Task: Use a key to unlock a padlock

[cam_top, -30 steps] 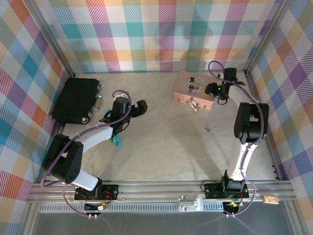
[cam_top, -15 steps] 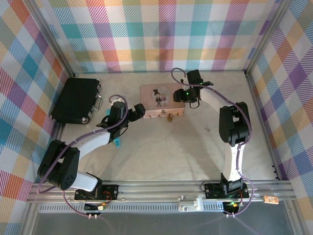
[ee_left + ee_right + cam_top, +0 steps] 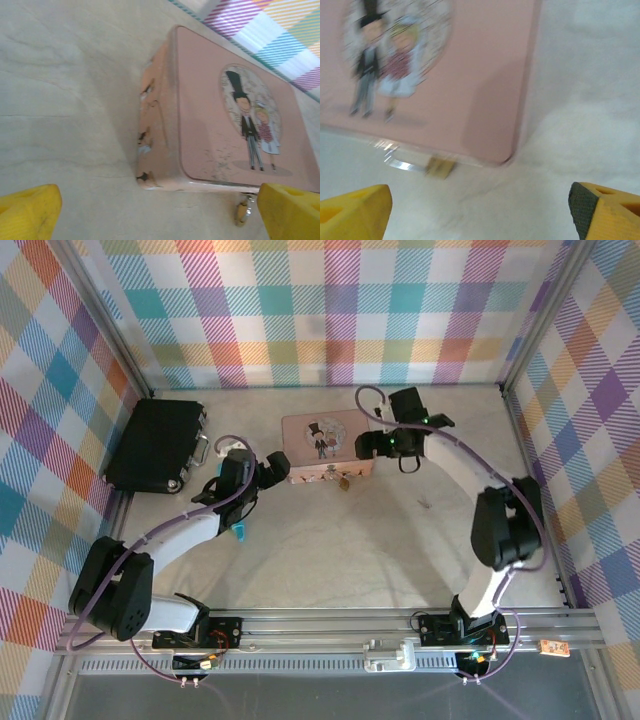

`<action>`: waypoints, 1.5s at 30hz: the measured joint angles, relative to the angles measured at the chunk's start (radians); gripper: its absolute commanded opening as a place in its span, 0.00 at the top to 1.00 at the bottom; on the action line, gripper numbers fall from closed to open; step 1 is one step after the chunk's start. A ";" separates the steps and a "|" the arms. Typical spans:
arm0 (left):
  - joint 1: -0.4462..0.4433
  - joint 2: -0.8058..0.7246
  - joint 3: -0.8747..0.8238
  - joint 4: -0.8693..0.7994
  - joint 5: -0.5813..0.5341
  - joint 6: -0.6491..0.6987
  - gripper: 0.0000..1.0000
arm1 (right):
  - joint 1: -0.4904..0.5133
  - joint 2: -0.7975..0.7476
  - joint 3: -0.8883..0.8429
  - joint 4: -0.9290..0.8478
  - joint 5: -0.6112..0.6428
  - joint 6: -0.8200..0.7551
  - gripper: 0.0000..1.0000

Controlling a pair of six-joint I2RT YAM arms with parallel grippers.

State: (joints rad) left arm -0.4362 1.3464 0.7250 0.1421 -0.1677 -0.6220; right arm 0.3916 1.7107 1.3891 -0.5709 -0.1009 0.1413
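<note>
The tiny brass padlock (image 3: 344,481) hangs at the front edge of a pink illustrated tin box (image 3: 322,445) in the middle of the table. In the left wrist view the padlock (image 3: 243,212) sits under the box's near corner, close to my right-hand yellow finger (image 3: 292,212). My left gripper (image 3: 277,468) is open at the box's left end, not touching it. My right gripper (image 3: 376,447) is open at the box's right end, with nothing between its fingers. The right wrist view is blurred; there the padlock (image 3: 440,167) lies below the box (image 3: 445,75). A small dark key (image 3: 424,504) lies on the cloth to the right.
A black case (image 3: 158,445) lies at the back left beside the checked wall. A small teal object (image 3: 239,531) lies under my left forearm. Bare cloth stretches in front of the box towards the arm bases.
My right gripper carried the pink box from the back right to the middle, then opened and drew back from it. My left gripper hardly moved; it is now at the box's left end.
</note>
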 measured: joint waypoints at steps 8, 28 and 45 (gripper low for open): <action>0.000 -0.035 0.003 -0.047 -0.041 -0.018 0.00 | 0.155 0.042 -0.135 0.097 -0.149 0.006 0.03; 0.000 -0.133 -0.003 -0.118 -0.071 -0.022 0.01 | 0.164 0.304 0.006 0.255 -0.077 -0.089 0.02; -0.006 -0.139 -0.002 -0.086 0.017 0.006 0.00 | 0.161 0.124 -0.065 0.208 0.037 0.029 0.08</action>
State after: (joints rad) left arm -0.4427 1.2076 0.7227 0.0559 -0.1509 -0.6159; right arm 0.5522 1.8351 1.3239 -0.3634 -0.0639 0.1707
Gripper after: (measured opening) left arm 0.996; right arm 0.948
